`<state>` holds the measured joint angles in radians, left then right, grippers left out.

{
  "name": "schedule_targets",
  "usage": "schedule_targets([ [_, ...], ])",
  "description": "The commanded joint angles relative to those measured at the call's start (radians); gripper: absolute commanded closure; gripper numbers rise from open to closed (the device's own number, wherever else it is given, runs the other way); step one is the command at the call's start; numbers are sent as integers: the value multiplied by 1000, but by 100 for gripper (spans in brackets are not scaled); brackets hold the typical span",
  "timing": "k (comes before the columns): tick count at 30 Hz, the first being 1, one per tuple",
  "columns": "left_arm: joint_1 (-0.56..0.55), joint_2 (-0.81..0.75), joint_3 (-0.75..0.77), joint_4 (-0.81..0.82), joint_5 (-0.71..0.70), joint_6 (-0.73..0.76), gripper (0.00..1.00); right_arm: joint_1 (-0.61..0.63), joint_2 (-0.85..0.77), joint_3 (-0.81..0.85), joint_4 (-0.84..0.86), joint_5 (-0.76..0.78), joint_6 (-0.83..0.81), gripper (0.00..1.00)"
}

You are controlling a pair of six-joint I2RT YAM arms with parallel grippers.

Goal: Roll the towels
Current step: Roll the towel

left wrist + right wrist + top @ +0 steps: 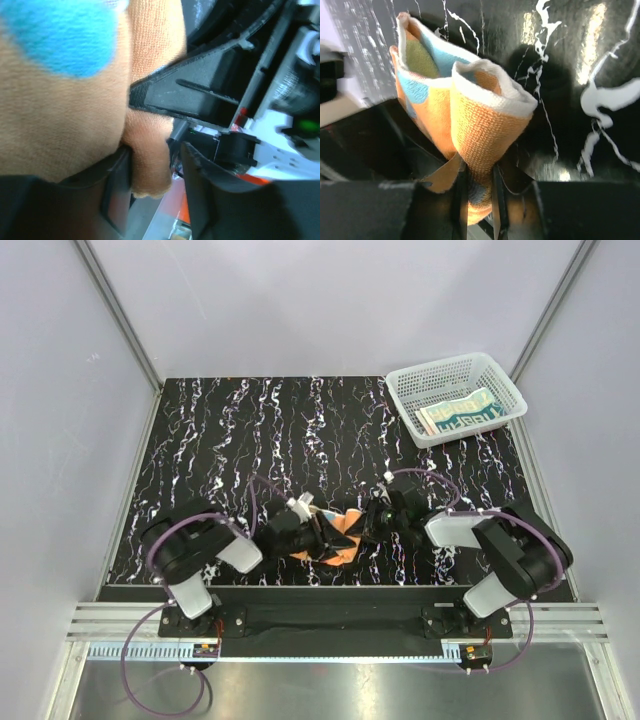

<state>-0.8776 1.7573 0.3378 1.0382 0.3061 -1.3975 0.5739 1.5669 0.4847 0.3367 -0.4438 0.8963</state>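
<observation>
cream towel (462, 412) is in the basket (415, 380) so looks done, orange towel (480, 125) only half rolled, right tool (478, 197) clenched on it

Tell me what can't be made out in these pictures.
Orange towel: top view, mostly hidden under the two arms.
Left tool, whether it grips: left wrist view, too close and blurred.
Cream towel in the basket: top view, too small to tell rolled from folded.
</observation>
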Motion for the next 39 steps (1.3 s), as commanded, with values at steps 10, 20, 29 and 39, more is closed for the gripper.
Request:
schedule_targets([
  [10,-277,-280,547,-1312,-762,621,47,58,-90,288,-689,241,-160,83],
  [20,-443,-122,768,-1704,-1162,508,42,77,-91,308,-738,243,-171,85],
  [29,-593,-107,825,-1566,-1302,744,36,90,-30,345,-780,231,-189,85],
  [39,-626,-61,787,-1259,-1099,905,16,98,-13,365,-798,223,-180,85],
])
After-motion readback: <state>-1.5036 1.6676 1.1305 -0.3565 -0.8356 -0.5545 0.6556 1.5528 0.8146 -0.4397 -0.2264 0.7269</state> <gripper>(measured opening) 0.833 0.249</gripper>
